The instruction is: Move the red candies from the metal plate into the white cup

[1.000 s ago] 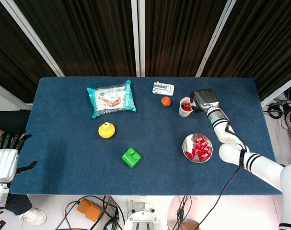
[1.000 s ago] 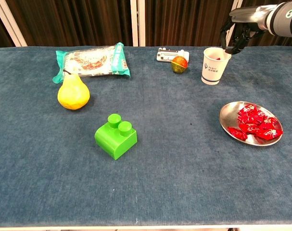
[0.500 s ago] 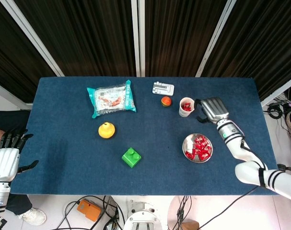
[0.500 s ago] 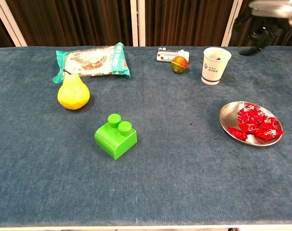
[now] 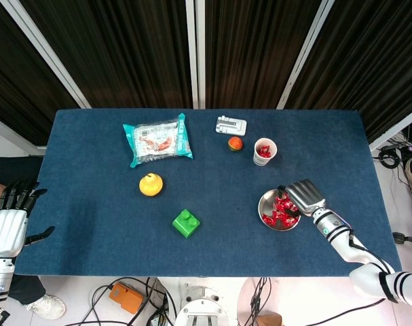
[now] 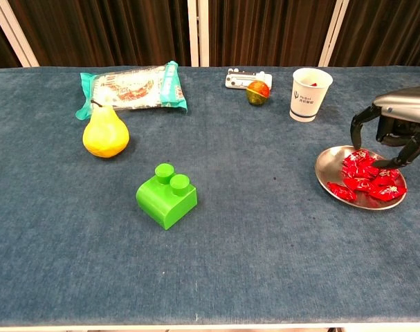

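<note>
Here the right robot hand (image 6: 393, 128) hangs palm-down over the metal plate (image 6: 325, 166) near the table's right edge, its fingers (image 6: 403, 158) curled downward and spread apart, the tips reaching into the heap of red candies (image 6: 365, 176). Whether any fingertip has pinched a candy cannot be told; the chest view shows them at or just above the pile. In the head view the same hand (image 5: 302, 196) covers the plate's right rim (image 5: 263, 204), with its forearm running off toward the near right corner.

The left robot hand (image 5: 7, 224) sits off the table's left edge, fingers extended and apart, holding nothing.

The plate carries a loose heap of wrapped red candies, too overlapped to count exactly. One white cup (image 6: 310, 94) stands upright toward the far edge, well apart from the plate, with a few red candies visible inside it in the head view (image 5: 264, 151).

Just beside the cup lies one small red-and-green fruit (image 6: 258, 92), touching one white-grey block (image 6: 241, 78). One snack packet (image 6: 132, 88) lies toward the far left, one yellow pear (image 6: 105, 135) just in front of it, and one green brick (image 6: 167, 196) near the table's (image 6: 216, 263) middle.
</note>
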Controlling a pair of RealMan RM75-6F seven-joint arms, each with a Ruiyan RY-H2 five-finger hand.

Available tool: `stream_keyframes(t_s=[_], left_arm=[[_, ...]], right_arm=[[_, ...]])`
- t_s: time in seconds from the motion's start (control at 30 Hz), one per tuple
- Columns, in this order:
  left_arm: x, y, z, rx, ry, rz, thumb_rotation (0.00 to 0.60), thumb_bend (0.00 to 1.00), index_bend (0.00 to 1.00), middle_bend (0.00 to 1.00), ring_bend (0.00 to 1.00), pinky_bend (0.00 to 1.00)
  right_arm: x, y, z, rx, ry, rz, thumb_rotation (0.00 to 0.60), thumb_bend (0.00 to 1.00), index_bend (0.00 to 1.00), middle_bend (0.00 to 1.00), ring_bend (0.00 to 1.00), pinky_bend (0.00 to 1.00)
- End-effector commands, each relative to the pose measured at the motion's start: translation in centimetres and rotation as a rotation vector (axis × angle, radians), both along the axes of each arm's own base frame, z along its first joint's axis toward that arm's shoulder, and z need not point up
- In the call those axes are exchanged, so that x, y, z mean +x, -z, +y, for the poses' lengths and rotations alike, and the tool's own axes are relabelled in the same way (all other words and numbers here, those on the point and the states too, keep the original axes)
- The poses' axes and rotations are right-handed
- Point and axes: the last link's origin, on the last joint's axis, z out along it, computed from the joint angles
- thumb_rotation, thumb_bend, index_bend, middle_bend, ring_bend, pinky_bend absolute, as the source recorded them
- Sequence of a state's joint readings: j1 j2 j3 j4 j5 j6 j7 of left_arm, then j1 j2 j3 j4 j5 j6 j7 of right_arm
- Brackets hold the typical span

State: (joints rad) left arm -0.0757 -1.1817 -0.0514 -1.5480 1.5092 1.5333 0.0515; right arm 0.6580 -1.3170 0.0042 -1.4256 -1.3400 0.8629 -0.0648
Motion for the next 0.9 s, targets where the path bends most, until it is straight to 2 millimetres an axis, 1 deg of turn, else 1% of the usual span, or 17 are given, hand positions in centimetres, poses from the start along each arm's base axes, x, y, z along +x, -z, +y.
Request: stream_keyframes(t_s=[0.03, 0.17, 0.43, 0.5, 0.63, 0.7, 0.83, 0.9], left_arm=[[-0.1, -0.1, -0.1, 0.004, -0.005, -0.001, 0.600, 0.04, 0.20, 0.14, 0.03, 0.00], [-0.3, -0.1, -0.3, 0.005, -0.018, -0.003, 0.600, 0.04, 0.20, 0.14, 0.03, 0.00], [-0.4, 0.0, -0.3, 0.002, -0.019, -0.004, 0.600, 0.04, 0.20, 0.14, 0.03, 0.00], [-0.4, 0.0, -0.3, 0.003, -0.017, -0.004, 0.600, 0.04, 0.20, 0.14, 0.03, 0.00], [-0.5, -0.1, -0.4, 0.004, -0.018, -0.002, 0.600, 0.04, 0.20, 0.14, 0.03, 0.00], [-0.5, -0.1, -0.4, 0.005, -0.020, -0.002, 0.600, 0.04, 0.20, 0.14, 0.03, 0.00], [-0.5, -0.1, -0.4, 0.006, -0.018, -0.003, 0.600, 0.04, 0.20, 0.14, 0.03, 0.00], [-0.5, -0.1, -0.4, 0.006, -0.017, -0.003, 0.600, 0.05, 0.20, 0.14, 0.03, 0.00]], right_arm=[[0.0, 0.4, -0.3, 0.005, 0.000, 0.011, 0.600, 0.42, 0.51, 0.99, 1.00, 1.00], [-0.1, 1.1, -0.1, 0.036, 0.002, 0.032, 0.600, 0.43, 0.52, 0.99, 1.00, 1.00], [-0.3, 1.8, -0.2, 0.052, 0.019, 0.044, 0.600, 0.44, 0.52, 0.99, 1.00, 1.00], [-0.3, 2.0, -0.3, 0.057, 0.023, 0.043, 0.600, 0.47, 0.54, 0.99, 1.00, 1.00], [-0.3, 2.2, -0.4, 0.065, 0.029, 0.045, 0.600, 0.57, 0.64, 0.99, 1.00, 1.00], [-0.3, 2.3, -0.4, 0.064, 0.032, 0.041, 0.600, 0.60, 0.69, 0.99, 1.00, 1.00], [-0.2, 1.9, -0.6, 0.046, 0.029, 0.025, 0.600, 0.61, 0.72, 0.99, 1.00, 1.00], [0.3, 1.2, -0.9, 0.021, 0.026, -0.006, 0.600, 0.61, 0.72, 0.99, 1.00, 1.00]])
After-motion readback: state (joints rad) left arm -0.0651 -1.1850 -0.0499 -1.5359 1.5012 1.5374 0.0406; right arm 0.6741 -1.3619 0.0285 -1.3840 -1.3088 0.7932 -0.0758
